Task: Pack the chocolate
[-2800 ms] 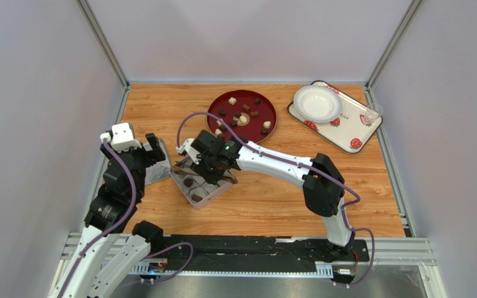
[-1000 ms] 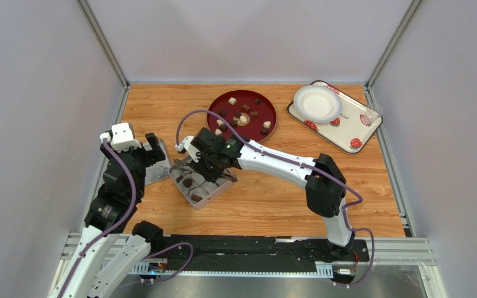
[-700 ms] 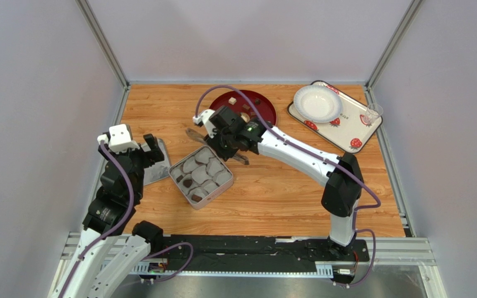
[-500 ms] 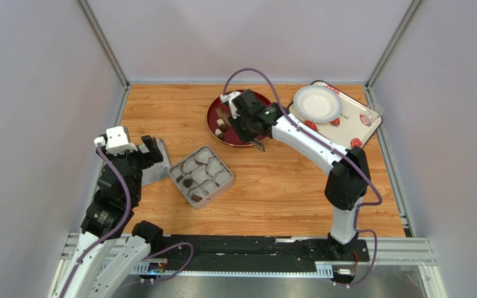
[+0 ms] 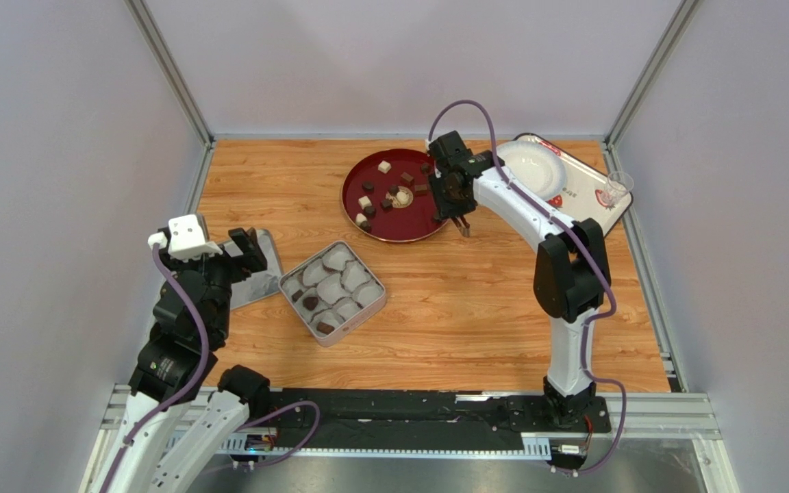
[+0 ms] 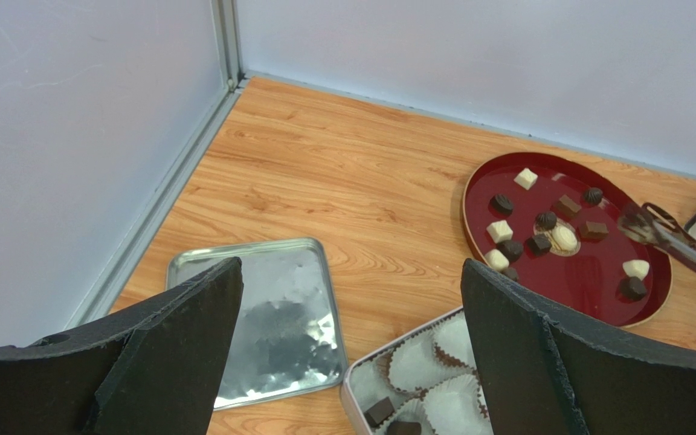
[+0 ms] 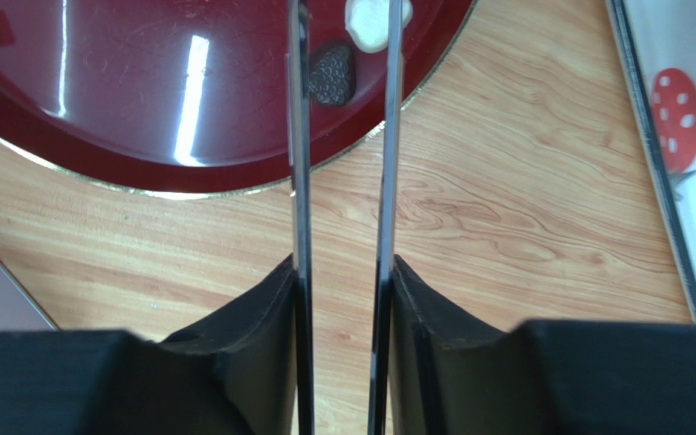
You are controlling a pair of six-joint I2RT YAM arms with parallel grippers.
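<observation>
Dotting red plate: tiny brown, cream chocolate

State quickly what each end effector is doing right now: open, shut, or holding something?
Left end effector: open, empty.
Right end effector: shut on the metal tongs.

free: bare wood between red plate and tin | blocked: lid left, tray right

I'm seeing a glossy red plate throwing glare, polished metal tongs, a rough-topped chocolate, matt wood-grain worktop, and a smeary metal lid.
</observation>
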